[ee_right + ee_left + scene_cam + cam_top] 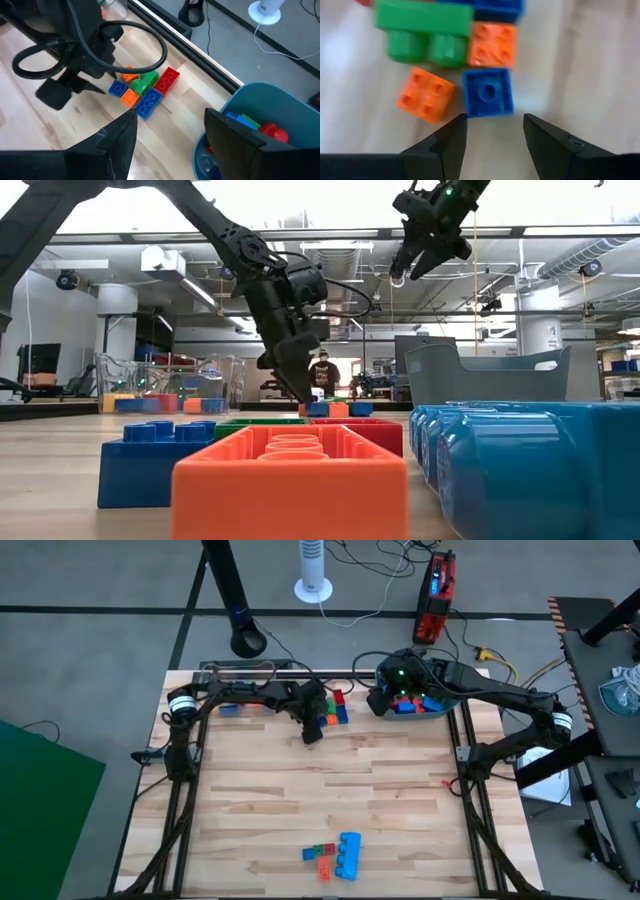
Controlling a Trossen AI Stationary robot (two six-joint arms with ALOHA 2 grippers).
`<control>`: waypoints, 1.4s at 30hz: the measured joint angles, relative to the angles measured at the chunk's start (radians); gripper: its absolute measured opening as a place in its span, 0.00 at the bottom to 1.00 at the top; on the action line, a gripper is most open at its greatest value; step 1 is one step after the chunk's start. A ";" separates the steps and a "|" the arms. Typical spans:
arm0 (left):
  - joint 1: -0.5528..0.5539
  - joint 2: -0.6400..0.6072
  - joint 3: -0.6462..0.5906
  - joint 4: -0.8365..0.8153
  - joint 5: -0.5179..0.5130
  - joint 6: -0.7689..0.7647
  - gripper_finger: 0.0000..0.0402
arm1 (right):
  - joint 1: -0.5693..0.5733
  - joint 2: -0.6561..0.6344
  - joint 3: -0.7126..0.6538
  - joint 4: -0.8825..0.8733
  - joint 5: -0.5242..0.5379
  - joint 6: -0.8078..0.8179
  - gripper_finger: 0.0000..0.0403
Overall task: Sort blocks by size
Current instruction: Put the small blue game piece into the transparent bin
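A small pile of blocks [335, 710] lies on the table at the far middle: a green one [422, 30], two small orange ones [426, 94], a small blue one [488, 92], a red one [167, 80]. My left gripper [495, 120] stands open just short of the small blue block, low over the table [312, 732]. My right gripper [170, 117] hangs open and empty, high beside the teal tub [280, 107], which holds blue and red blocks. Another group of blocks [335, 855] lies near the table's near edge.
A clear box [230, 708] with a few blocks stands at the far left, behind my left arm. The teal tub [425, 705] sits at the far right. The wide middle of the wooden table [330, 790] is bare. In the low view, the near blocks [290, 470] fill the foreground.
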 joint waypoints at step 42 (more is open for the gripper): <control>-0.048 0.015 0.055 -0.011 -0.128 -0.543 0.62 | -0.007 0.001 -0.011 0.057 0.000 0.009 0.54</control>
